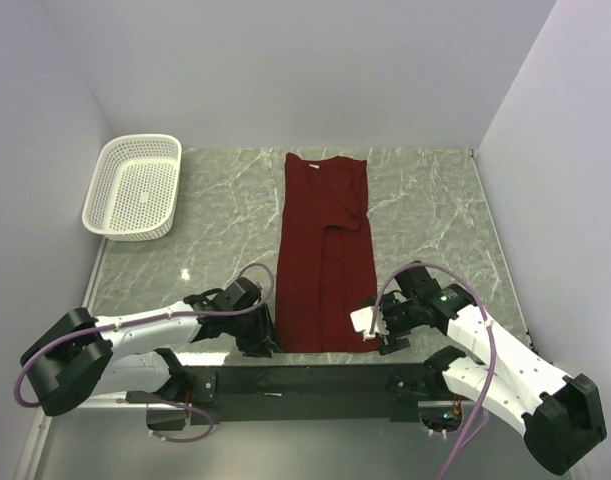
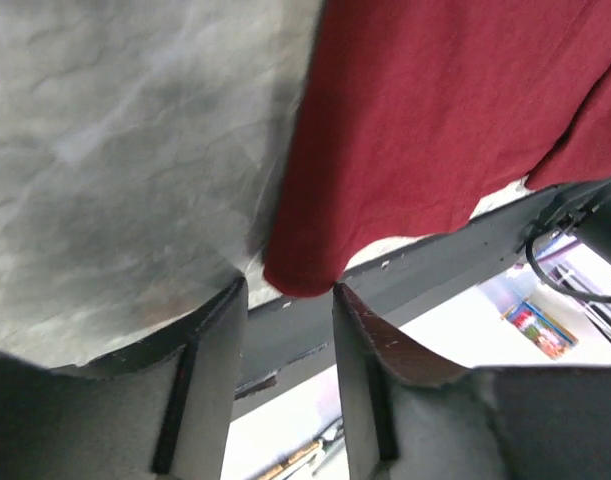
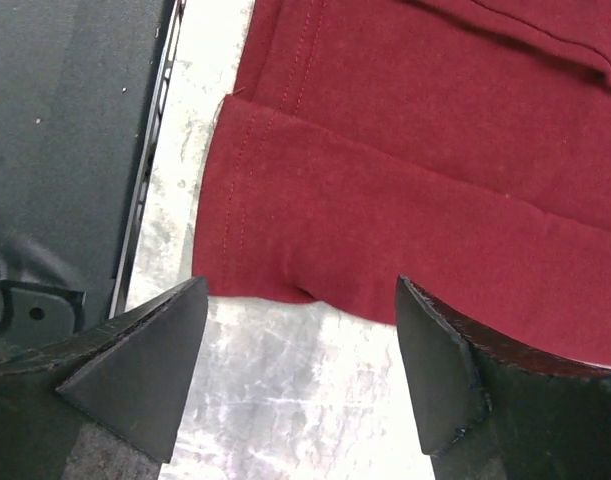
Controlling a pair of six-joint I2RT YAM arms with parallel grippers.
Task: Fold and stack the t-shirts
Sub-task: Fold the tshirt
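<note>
While the t-shirt [image 1: 323, 255] is lying lengthwise on the worktop [image 1: 435, 200], the left hand [image 2: 288, 292] is hovering half-spread at its near-left corner, the right hand [image 3: 301, 300] gaping wide at its near-right.

- Table [image 1: 425, 200]: grey marbled top.
- Shirt [image 1: 325, 260]: maroon, folded to a long strip, lying flat mid-table, running twelve to six o'clock.
- Basket [image 1: 133, 187]: white, perforated, at ten o'clock.
</note>
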